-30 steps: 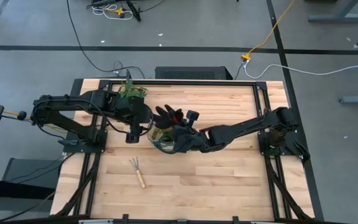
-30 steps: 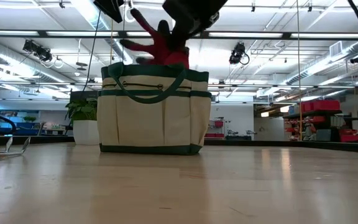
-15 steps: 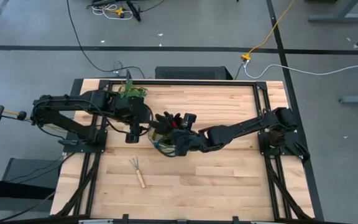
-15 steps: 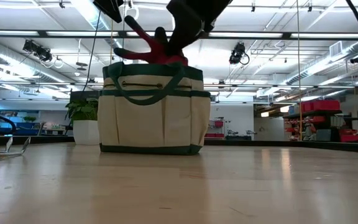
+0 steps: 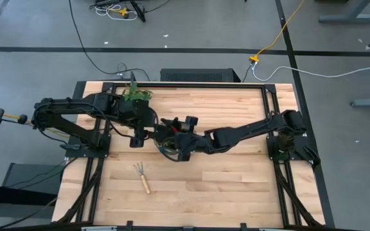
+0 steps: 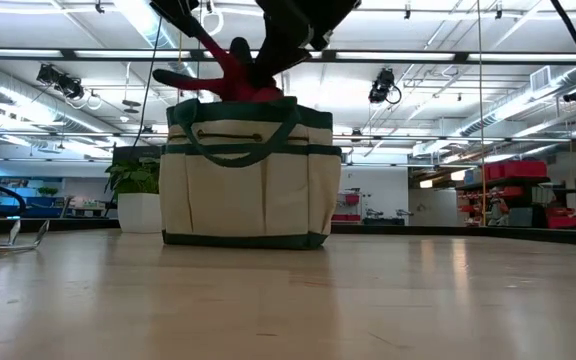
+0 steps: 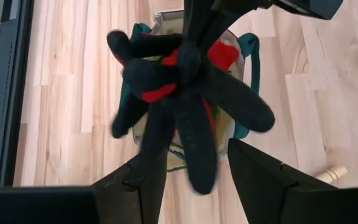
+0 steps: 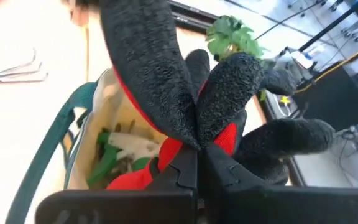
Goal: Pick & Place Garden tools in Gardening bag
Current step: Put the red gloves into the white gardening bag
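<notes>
Leftward and lower since the earlier frame, my right gripper (image 8: 197,163) pinches the gloves (image 6: 223,75) above the gardening bag (image 6: 248,180); left gripper (image 7: 194,168) waits open alongside. Shears (image 8: 126,146) lie inside; hand rake (image 5: 142,176) remains on the table.

No text, label, brand, number or sign can be read in any of the views; the gardening bag (image 6: 250,172) carries no legible print, and the distant fittings in the room behind the table are too small to make out
</notes>
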`<state>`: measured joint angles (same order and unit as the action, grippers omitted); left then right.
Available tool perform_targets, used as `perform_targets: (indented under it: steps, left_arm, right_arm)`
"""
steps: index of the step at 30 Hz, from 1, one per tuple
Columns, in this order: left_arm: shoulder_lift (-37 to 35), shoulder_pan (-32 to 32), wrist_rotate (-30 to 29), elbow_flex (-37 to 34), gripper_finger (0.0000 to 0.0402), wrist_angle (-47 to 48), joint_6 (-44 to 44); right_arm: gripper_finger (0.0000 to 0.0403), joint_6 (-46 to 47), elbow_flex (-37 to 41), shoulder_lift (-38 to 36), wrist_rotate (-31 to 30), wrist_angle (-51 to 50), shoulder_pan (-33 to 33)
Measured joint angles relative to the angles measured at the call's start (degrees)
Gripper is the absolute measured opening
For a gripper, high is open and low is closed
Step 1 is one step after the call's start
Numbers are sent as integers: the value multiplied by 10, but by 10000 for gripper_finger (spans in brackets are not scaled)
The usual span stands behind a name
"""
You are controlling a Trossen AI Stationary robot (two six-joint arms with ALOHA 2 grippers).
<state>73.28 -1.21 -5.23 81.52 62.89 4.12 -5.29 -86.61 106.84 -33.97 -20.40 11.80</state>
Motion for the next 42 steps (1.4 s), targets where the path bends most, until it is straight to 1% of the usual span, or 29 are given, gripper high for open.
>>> perform_targets:
  steps: [7,9,12,21,38,42]
  left_arm:
    - [0,0,-1,0,177,0,0]
    - [0,0,-1,0,177,0,0]
    - [0,0,-1,0,177,2,0]
    - [0,0,-1,0,177,5,0]
    - [0,0,-1,0,177,5,0]
    - [0,0,-1,0,177,6,0]
  right_arm:
    - [1,-17,1,21,17,22,-16]
    - [1,-17,0,32,29,14,-19]
    - [1,-18,0,44,22,1,-19]
    - [1,-24,0,40,19,4,-7]
    - [1,-16,0,40,21,7,-7]
    - [1,-12,0,40,34,7,-7]
